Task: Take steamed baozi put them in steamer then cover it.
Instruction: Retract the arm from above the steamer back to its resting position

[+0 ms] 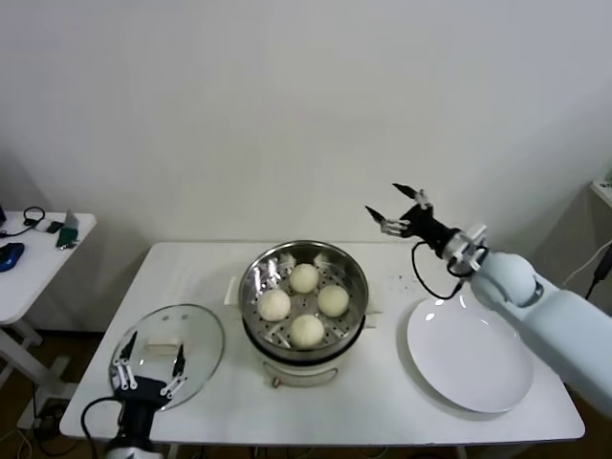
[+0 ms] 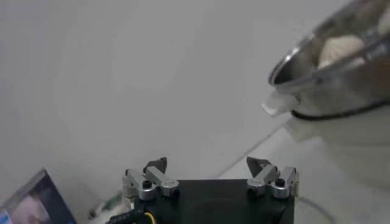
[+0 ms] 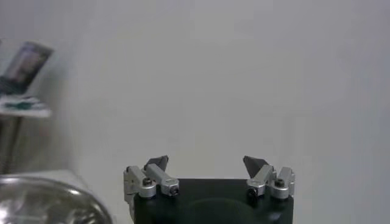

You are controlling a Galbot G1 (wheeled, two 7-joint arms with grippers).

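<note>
Seeing: we find four baozi [image 1: 304, 304] in the steamer [image 1: 350, 271], mid-counter [image 1: 382, 402].
Left fingers [image 1: 150, 364]: spread, empty, over the cover's [image 1: 196, 330] near edge; the cover lies flat beside the steamer.
Right fingers [image 1: 398, 209]: spread, empty, raised beyond the plate [image 1: 469, 368], steamer off to their left.

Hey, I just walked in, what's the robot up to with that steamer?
All four baozi already sit in the steamer, and the white plate is bare. The glass cover lies on the table beside the pot, not yet on. The left gripper hangs open over it; the right gripper is open, raised behind the plate.
</note>
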